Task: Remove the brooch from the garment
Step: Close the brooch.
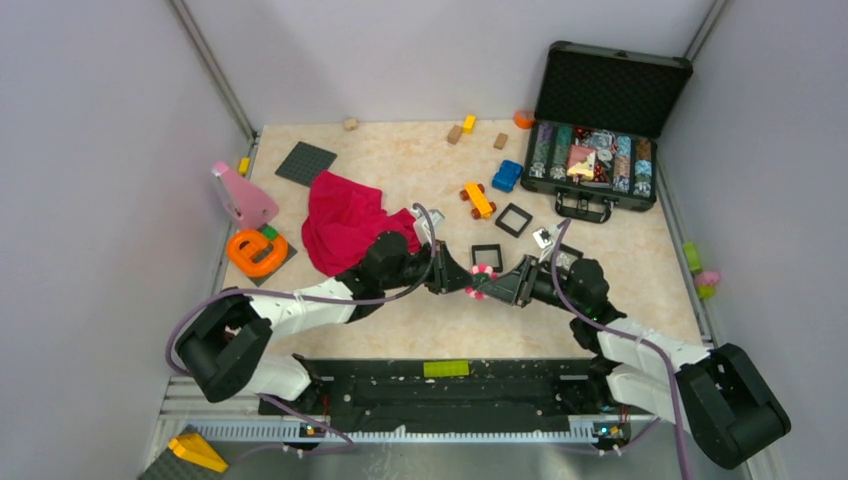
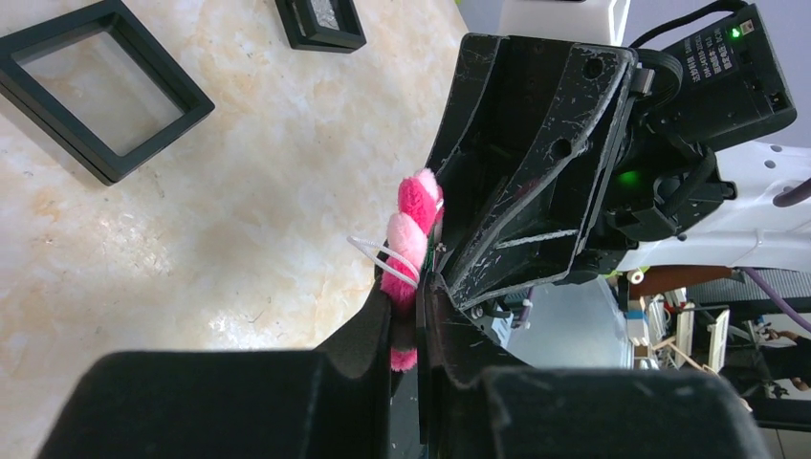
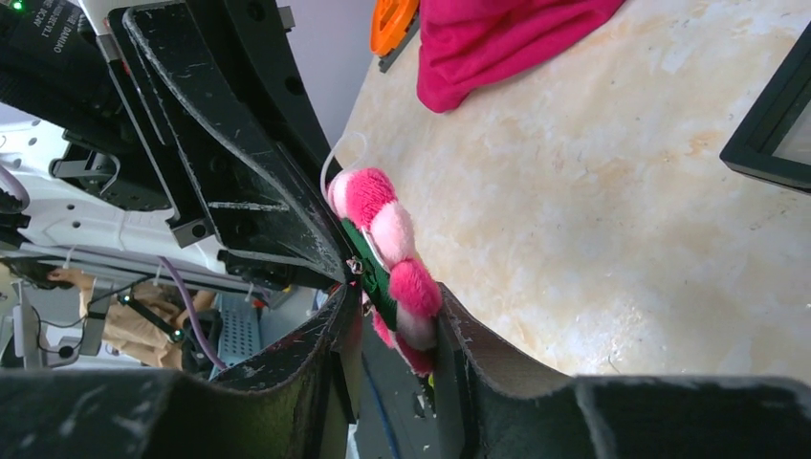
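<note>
Brooch: the brooch (image 1: 480,282) sits between the two gripper tips over the near-centre of the table (image 1: 620,260). It is well right of the crumpled red garment (image 1: 345,225) and does not touch it.
Left gripper: the left gripper (image 2: 406,308) is clamped on the brooch's lower rim, its fingers almost together.
Right gripper: the right gripper (image 3: 392,304) straddles the brooch with a wider gap. One finger lies against the petals, but I cannot tell whether it pinches.
Top view only: it shows the whole layout. The arms meet nose to nose, with the garment to their left, an orange ring toy (image 1: 256,250) by the left edge, and an open black case (image 1: 600,130) at the far right.
Left wrist only: the brooch is seen edge-on, with a thin white loop (image 2: 378,256) sticking out on its left.
Right wrist only: a green backing (image 3: 371,277) lies behind the pink and white petals, facing the left gripper.
Edges: one black square frame (image 1: 486,257) lies just beyond the grippers, and a second (image 1: 513,219) lies farther off to the right.
Open room: there is bare tabletop on the near side of the grippers, toward the arm bases, and more to the right of the right arm.
</note>
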Available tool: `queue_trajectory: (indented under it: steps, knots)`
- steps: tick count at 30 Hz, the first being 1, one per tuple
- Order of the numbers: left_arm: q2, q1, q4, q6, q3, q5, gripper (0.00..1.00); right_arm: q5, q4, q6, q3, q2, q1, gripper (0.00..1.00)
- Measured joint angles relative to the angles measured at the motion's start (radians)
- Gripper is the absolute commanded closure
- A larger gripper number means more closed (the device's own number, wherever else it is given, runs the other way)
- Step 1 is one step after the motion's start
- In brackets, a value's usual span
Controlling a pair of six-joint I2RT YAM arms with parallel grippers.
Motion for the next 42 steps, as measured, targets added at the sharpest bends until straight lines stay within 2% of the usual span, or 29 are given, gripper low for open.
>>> queue_trajectory:
  steps: [8,14,25,35,38,39,42]
  knots:
    - [-0.027,-0.003,-0.024,0.018,-0.005,-0.033,1.0,0.037,-0.045,-0.016,0.02,-0.001,0.002,0.7]
    - [-0.031,-0.003,-0.027,0.022,-0.006,-0.039,1.0,0.036,-0.039,-0.016,0.023,0.002,0.002,0.8]
    - [-0.031,-0.002,-0.013,0.021,-0.017,-0.045,1.0,0.027,-0.015,-0.014,0.022,0.019,0.001,0.87]
    - [-0.026,0.006,0.012,0.021,-0.023,-0.021,1.0,0.0,0.027,-0.01,0.022,0.046,-0.002,0.88]
    - [-0.023,0.009,0.015,0.021,-0.023,-0.01,1.0,-0.011,0.041,-0.001,0.021,0.059,-0.003,0.92]
    - [-0.022,0.01,0.016,0.021,-0.022,-0.006,1.0,-0.014,0.044,0.003,0.021,0.062,-0.005,0.99]
    - [-0.021,0.011,0.02,0.022,-0.022,0.003,1.0,-0.024,0.058,0.011,0.021,0.068,-0.008,1.0]
